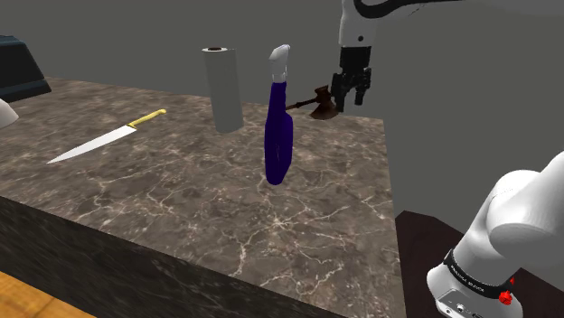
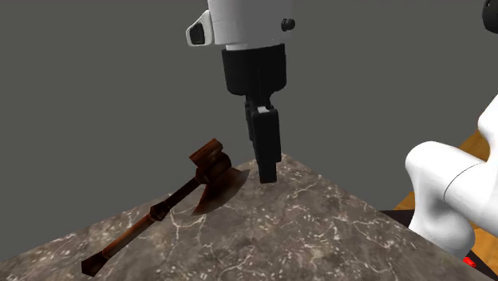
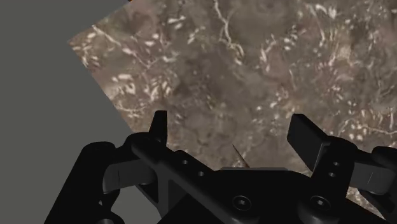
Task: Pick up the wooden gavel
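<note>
The wooden gavel (image 1: 318, 100) is dark reddish brown and lies on the marble counter (image 1: 181, 199) near its far corner. In the second exterior view its head (image 2: 211, 162) is toward the corner and its turned handle (image 2: 136, 231) runs away toward that view's lower left. My black gripper (image 1: 349, 101) hangs just beside the head, on the corner side, fingertips (image 2: 267, 169) close above the counter (image 2: 303, 231) and not touching the gavel. In the wrist view the gripper (image 3: 232, 130) is open with marble and a thin brown sliver between the fingers.
A tall purple bottle with a white cap (image 1: 278, 135) stands just in front of the gavel. A grey paper-towel roll (image 1: 222, 88) stands to its left, and a yellow-handled knife (image 1: 104, 140) lies farther left. A dark object (image 1: 18, 68) sits at the far left. The counter edge drops off right of the gripper.
</note>
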